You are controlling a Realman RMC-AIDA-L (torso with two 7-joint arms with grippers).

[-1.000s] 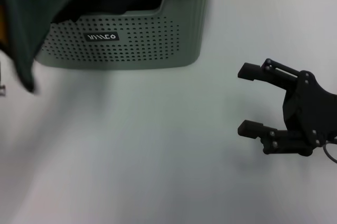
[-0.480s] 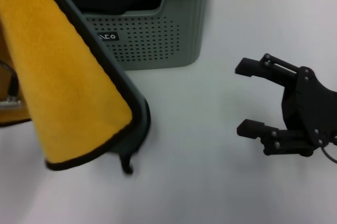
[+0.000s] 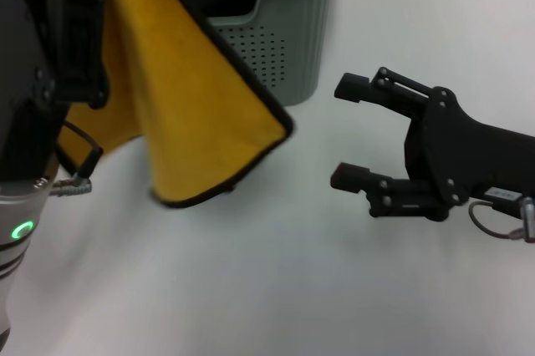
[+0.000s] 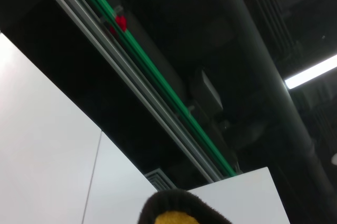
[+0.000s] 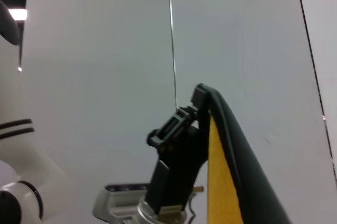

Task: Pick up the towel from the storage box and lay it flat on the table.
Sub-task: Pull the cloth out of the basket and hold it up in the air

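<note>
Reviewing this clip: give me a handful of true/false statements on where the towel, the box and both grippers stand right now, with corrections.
1. The towel hangs from the left gripper, yellow side towards the head camera. True.
2. The towel lies flat on the table. False: it hangs in the air, even its lower corner clear of the tabletop.
3. The right gripper is open and holds nothing. True.
4. The right gripper is inside the box. False: it is over the table, to the box's right.
5. The towel hides most of the box's front in the head view. True.
</note>
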